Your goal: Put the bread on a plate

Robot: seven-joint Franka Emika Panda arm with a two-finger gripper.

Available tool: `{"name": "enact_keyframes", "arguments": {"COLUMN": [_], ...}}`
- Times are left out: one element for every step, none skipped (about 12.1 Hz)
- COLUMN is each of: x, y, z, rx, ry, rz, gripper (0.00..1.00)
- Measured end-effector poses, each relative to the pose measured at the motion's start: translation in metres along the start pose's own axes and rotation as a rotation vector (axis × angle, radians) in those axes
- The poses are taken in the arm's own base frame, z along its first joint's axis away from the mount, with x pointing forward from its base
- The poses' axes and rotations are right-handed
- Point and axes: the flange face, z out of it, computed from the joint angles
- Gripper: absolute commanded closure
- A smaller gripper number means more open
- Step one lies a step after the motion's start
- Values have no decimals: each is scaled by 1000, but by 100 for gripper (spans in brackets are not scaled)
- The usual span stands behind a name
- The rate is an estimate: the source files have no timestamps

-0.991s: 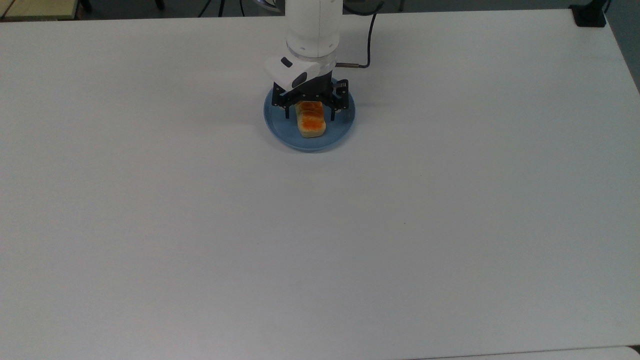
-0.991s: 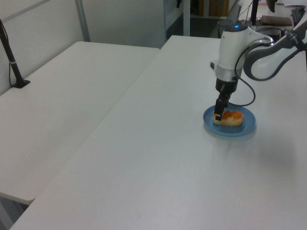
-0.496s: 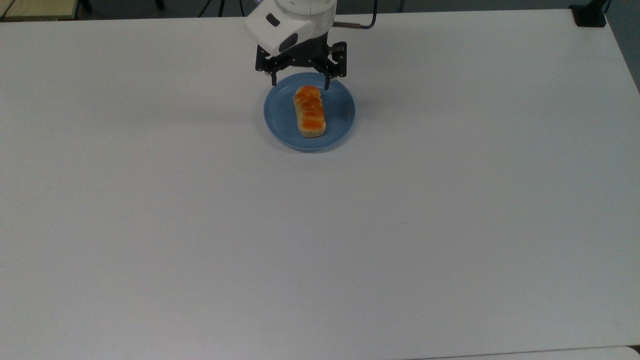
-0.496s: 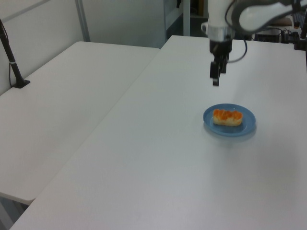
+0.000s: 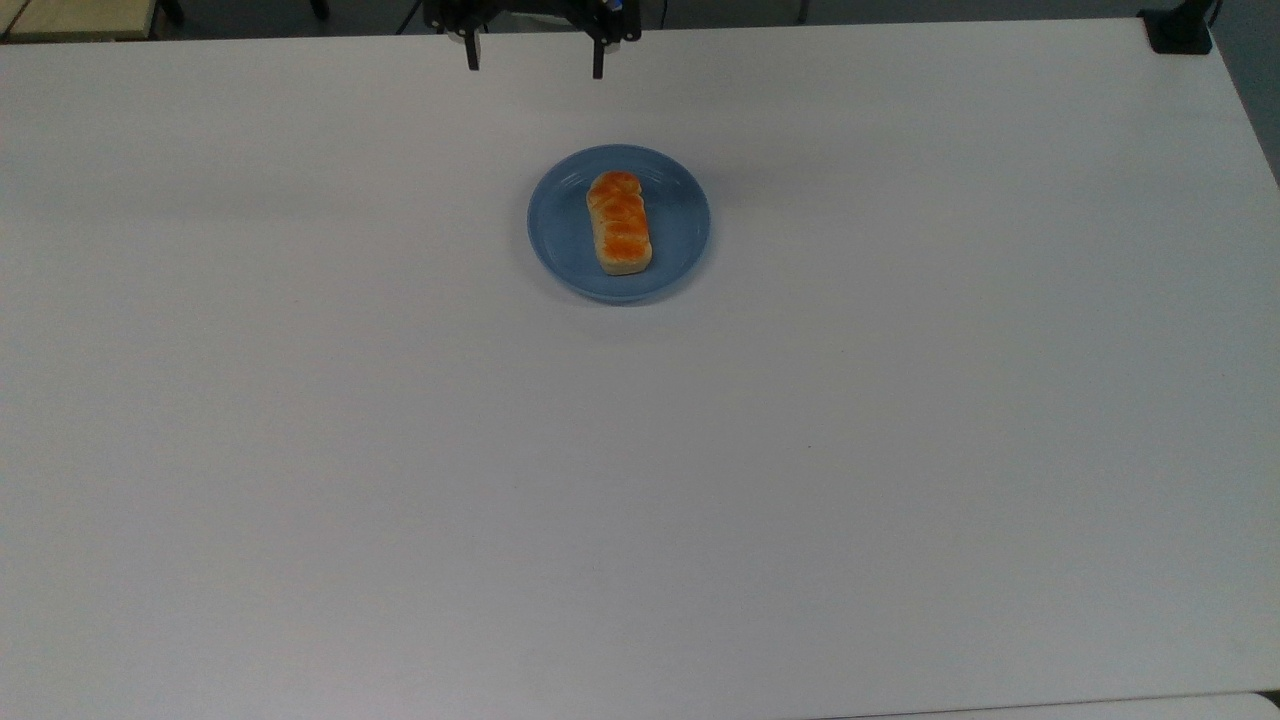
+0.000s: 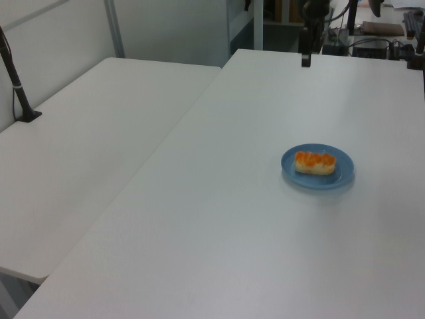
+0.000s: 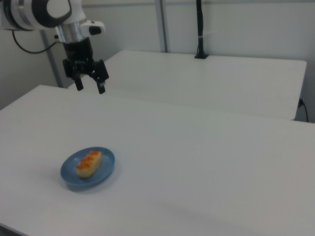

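One loaf, the bread [image 5: 620, 222], lies flat on the plate [image 5: 680, 240] just above the middle of the top view's frame, long axis running up and down the picture, orange glazed top upward. It sits within the rim on every side that shows; in the right view it looks slightly toward the plate's left half, though the angle makes that hard to judge.

At the top edge of the top view the hand [image 5: 534, 58] hangs with its two fingers spread wide and nothing between them, well apart from the plate. In the right view the hand [image 7: 89, 84] sits in the upper left of the frame, high above the white table [image 5: 900, 450].

Placement looks done, so the step in hand is the retreat. Doing it well means going up and clear, fingers apart, with no pass low over the plate that could nudge the loaf.
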Motion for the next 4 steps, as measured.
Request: {"name": "enact_keyframes", "arguments": {"x": [-2, -3, -5, -7], "y": [8, 17, 27, 37], "z": [-9, -17, -22, -24], "rx": [1, 2, 3, 5], "ry": [4, 15, 23, 27], "rz": [8, 21, 34, 39], "gripper": [0, 0, 0, 0]}}
